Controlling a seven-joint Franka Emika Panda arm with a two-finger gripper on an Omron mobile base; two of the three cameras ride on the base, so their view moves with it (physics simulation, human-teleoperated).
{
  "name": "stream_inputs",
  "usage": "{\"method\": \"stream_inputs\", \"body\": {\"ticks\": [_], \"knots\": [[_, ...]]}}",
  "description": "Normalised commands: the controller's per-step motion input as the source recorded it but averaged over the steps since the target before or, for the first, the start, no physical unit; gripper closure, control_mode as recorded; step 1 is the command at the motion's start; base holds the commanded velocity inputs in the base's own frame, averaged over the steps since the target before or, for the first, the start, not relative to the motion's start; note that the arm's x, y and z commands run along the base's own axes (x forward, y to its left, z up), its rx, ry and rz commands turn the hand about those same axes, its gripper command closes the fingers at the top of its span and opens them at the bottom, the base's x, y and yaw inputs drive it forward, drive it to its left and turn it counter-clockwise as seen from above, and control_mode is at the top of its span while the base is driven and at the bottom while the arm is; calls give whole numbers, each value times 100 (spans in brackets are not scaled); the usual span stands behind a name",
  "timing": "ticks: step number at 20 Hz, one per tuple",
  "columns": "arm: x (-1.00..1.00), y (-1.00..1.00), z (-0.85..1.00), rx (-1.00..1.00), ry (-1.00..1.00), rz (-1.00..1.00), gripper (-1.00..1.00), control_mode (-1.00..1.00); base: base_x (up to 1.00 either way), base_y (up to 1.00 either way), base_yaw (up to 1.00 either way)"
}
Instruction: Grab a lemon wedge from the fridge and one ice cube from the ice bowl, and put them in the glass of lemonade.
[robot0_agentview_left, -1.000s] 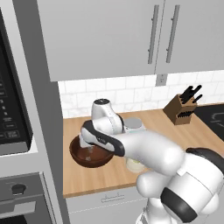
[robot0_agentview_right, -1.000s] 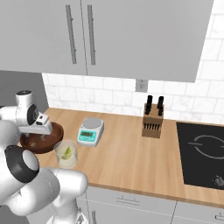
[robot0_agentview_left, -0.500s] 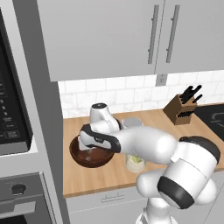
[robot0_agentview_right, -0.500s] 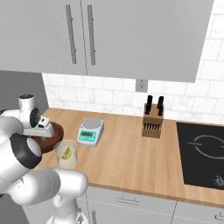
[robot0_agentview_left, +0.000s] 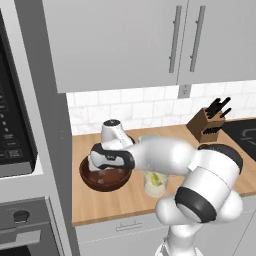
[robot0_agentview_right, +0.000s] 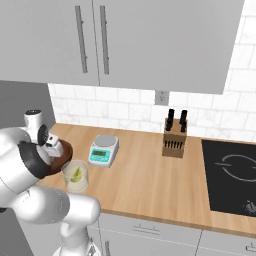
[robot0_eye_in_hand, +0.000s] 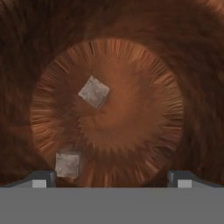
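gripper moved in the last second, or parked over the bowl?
Yes. Judged against the fixed ice bowl in the left base view, the gripper, jaws open, has shifted a little at the bowl.

A light wooden counter (robot0_agentview_right: 145, 185) runs along a wall of white tiles (robot0_agentview_right: 130, 105), with pale grey wall cupboards (robot0_agentview_left: 125, 40) above it that carry long vertical bar handles. A wall socket (robot0_agentview_right: 161, 97) sits in the tiles above a wooden knife block (robot0_agentview_right: 175, 141). A black hob (robot0_agentview_right: 232, 175) is set into the counter at the right. A small kitchen scale (robot0_agentview_right: 103, 150) stands on the wood. At the left, a dark built-in oven (robot0_agentview_left: 15, 130) fills a tall grey column. Grey drawers (robot0_agentview_right: 145, 231) lie beneath the counter.
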Motion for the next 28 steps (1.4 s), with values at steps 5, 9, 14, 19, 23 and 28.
{"method": "stream_inputs", "body": {"ticks": [5,9,14,19,23,28], "knots": [[35,1,-5,0,0,-10,-100,-100,0,0,0],[20,3,-2,0,0,-5,-100,-100,0,0,0],[14,10,-25,0,0,-4,-100,-100,0,0,0],[0,1,-28,0,0,-2,-100,-100,0,0,0],[3,0,-18,-1,0,-4,-100,-100,0,0,0],[3,0,-1,0,-3,-7,-100,-100,0,0,0]]}}
